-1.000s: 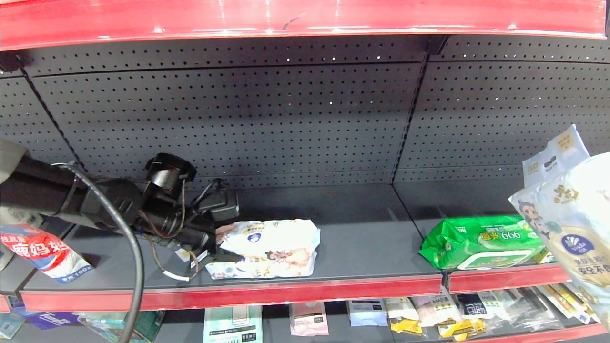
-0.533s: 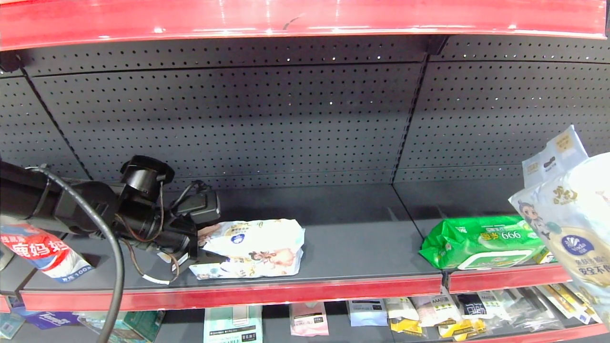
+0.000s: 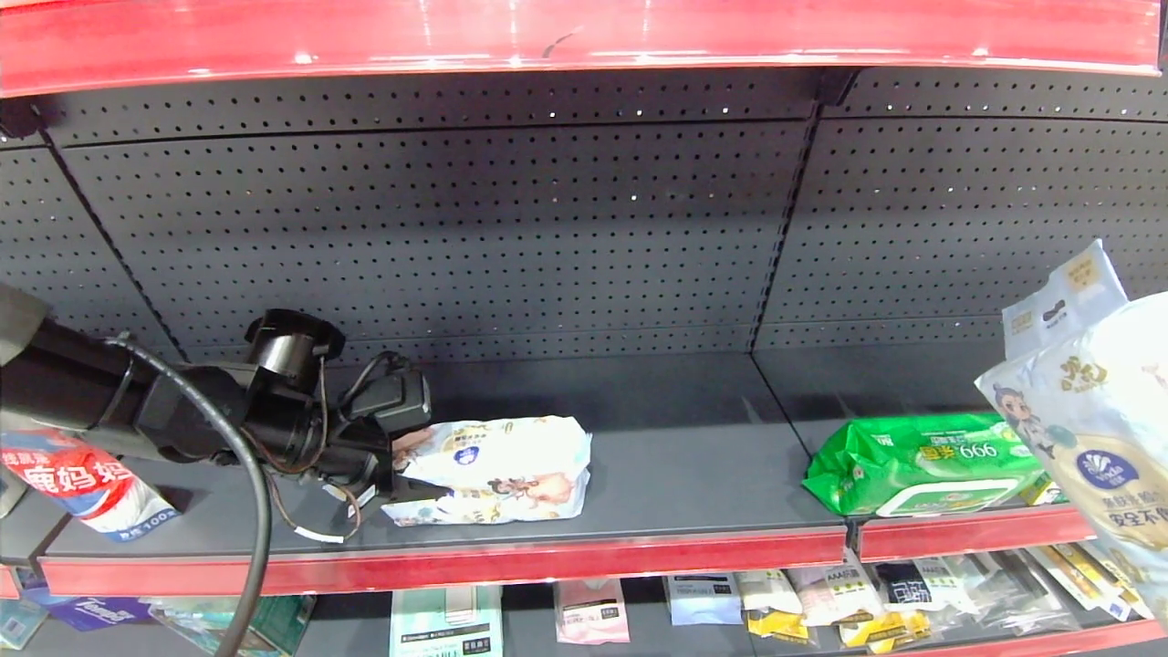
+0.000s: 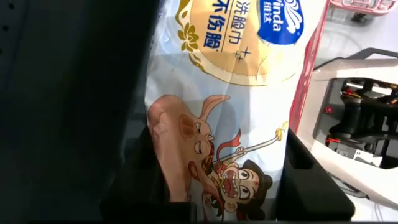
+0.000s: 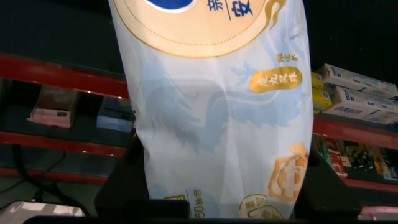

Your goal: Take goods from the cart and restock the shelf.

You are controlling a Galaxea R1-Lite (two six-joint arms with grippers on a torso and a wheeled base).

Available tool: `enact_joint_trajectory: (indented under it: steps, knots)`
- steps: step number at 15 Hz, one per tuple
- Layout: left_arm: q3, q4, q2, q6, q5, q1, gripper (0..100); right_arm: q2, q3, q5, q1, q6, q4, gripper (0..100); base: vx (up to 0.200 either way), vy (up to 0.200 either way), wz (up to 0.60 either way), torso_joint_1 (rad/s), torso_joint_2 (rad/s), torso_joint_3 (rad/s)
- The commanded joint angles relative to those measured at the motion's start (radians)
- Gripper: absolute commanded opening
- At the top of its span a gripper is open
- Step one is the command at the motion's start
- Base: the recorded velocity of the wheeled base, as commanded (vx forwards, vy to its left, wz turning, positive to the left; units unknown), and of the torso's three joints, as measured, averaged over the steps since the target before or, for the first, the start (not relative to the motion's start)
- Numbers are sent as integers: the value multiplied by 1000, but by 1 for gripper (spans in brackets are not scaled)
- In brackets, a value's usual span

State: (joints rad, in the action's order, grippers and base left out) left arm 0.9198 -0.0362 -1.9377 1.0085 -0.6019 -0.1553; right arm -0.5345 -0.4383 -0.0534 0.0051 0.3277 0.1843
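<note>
**1 pack on the shelf, 1 more waiting in the air**

The left pincer is closed on the end of a white tissue pack. The pack lies flat on the grey shelf, towards its left part and near the red front lip. In the left wrist view the same pack sits clamped between the 2 dark fingers, so this item is still being placed and not yet let go.

The right pincer is closed around a second white pack, held up off the shelf at the far right, in front of the bay where a green wipes pack lies. A red-and-white pack stands at the left end.

By my reading, restocking is partly done: 2 goods sit on this level and 1 more is still being shifted by the left grip. What remains is to release that pack, withdraw, and then set down the second one. Most of the shelf is bare.
</note>
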Motion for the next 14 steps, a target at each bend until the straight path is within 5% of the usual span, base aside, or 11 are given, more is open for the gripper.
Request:
enact_joint_trajectory:
  steps: [1, 14]
  knots:
    - [-27, 16, 14, -4, 2, -7, 0, -2, 1, 0, 1, 1, 0, 0, 0, 0, 0, 0, 0, 0]
    - [-27, 67, 39, -13, 34, -10, 0, -4, 3, 0, -1, 1, 0, 0, 0, 0, 0, 0, 0, 0]
